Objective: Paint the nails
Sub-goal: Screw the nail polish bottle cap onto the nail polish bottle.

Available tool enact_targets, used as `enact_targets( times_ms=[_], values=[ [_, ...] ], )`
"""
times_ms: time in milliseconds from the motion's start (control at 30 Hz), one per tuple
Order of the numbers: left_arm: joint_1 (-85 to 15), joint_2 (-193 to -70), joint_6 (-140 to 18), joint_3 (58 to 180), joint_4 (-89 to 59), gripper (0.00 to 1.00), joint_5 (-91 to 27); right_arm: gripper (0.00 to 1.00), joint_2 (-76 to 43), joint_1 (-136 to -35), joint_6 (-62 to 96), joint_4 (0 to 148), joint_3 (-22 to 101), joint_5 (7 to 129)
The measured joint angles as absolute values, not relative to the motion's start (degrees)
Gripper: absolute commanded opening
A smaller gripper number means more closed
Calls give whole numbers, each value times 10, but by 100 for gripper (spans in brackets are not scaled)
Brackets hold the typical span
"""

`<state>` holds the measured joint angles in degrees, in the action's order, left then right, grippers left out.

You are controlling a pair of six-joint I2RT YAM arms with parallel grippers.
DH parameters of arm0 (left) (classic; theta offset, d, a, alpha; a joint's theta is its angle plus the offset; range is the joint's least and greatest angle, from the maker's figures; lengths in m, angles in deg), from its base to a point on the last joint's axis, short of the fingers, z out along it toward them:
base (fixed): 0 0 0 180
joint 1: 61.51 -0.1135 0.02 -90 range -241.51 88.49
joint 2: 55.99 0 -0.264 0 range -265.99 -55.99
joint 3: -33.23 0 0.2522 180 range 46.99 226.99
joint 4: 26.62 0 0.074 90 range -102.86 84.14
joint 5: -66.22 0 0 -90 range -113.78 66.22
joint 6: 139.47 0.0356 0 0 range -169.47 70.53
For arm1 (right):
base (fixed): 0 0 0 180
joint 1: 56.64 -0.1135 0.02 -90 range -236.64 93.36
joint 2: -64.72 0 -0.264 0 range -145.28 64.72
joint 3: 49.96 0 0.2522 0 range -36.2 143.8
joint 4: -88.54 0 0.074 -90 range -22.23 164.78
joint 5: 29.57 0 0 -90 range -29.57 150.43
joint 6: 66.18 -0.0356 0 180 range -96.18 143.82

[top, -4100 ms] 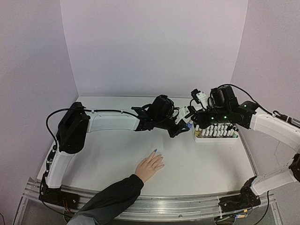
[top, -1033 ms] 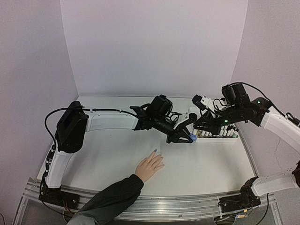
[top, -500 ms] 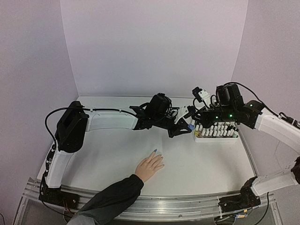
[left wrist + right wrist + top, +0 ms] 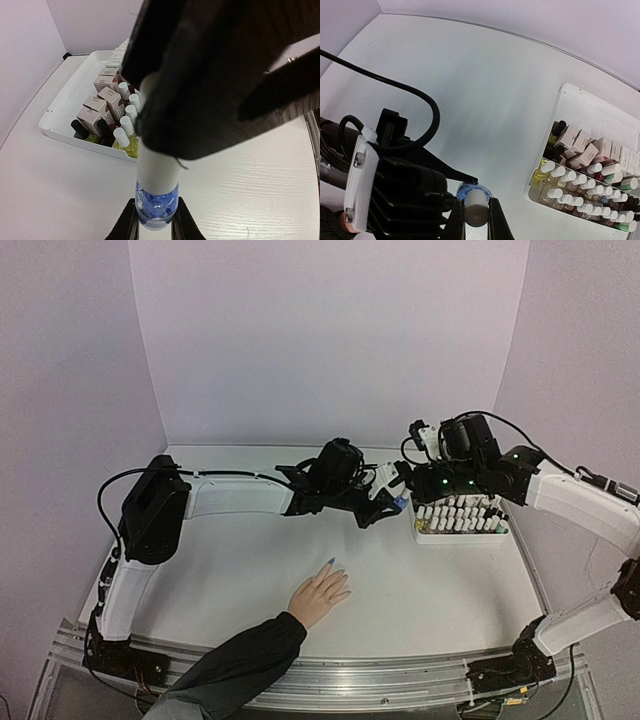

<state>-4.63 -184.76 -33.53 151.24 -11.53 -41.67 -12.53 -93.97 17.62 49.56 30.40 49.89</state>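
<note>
Left gripper [image 4: 155, 227] pinches the small blue glass bottle [image 4: 157, 199], likely slippery, by its base, right gripper [image 4: 475, 224] clamps its white cap [image 4: 475, 210]; the tiny nails [image 4: 330, 563] probably tolerate only feather-light brushing.

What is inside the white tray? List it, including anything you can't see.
The white tray holds white-capped polish bottles, small pink boxes and dark-capped bottles. Its far end is hidden behind black robot hardware.
</note>
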Motion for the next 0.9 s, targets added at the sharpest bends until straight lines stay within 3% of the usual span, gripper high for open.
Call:
enact_targets(
  times_ms=[100, 167, 400, 533, 900],
  values=[
    [-47, -1848, -336, 1512, -115, 0, -419, 37, -127, -940, 173, 491, 308, 499],
    [-48, -1848, -335, 1512, -116, 0, -426, 51, -127, -936, 172, 482, 309, 489],
    [-43, -1847, -335, 1512, -149, 0, -464, 75, -121, -953, 192, 462, 309, 521],
    [-43, -1846, -334, 1512, -158, 0, -496, 82, -96, -952, 212, 457, 306, 533],
    [-42, -1834, -312, 1484, -149, 0, -623, 81, 6, -949, 334, 392, 287, 645]
  ],
)
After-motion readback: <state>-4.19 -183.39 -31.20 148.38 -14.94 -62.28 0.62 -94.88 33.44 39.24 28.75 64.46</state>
